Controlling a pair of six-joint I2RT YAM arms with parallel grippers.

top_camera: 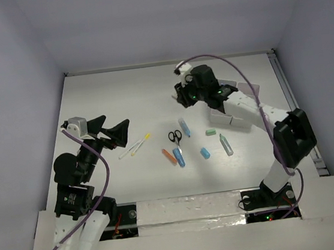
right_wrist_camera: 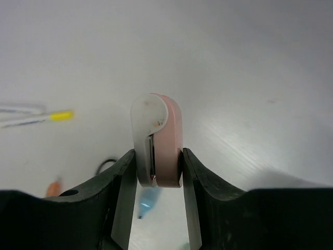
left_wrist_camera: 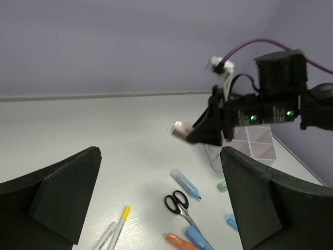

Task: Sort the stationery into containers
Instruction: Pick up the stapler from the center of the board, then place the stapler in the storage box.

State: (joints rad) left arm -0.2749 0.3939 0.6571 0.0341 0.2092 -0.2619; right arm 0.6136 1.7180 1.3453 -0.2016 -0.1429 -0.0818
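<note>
The right gripper (right_wrist_camera: 158, 159) is clamped tight on the pink-beige piece (right_wrist_camera: 165, 136) and holds it in the air above the table (top_camera: 110, 101), just beside the white containers (top_camera: 233, 115), on the side toward the table's middle. The left gripper (left_wrist_camera: 161, 177) hangs with its jaws spread wide, gripping nothing, near the yellow-tipped pens (top_camera: 135, 145). The scissors (top_camera: 175, 137), orange marker (top_camera: 169, 156) and mint eraser (top_camera: 210, 132) lie loose between the arms.

1. The right gripper (right_wrist_camera: 158, 162) pinches a pink-and-white piece (right_wrist_camera: 166, 130) upright between its black fingers (right_wrist_camera: 120, 182).
2. Blurred on the white table (right_wrist_camera: 250, 78) below: yellow-tipped pens (right_wrist_camera: 49, 116) at left, a blue marker tip (right_wrist_camera: 147, 202), an orange tip (right_wrist_camera: 53, 186).
</note>
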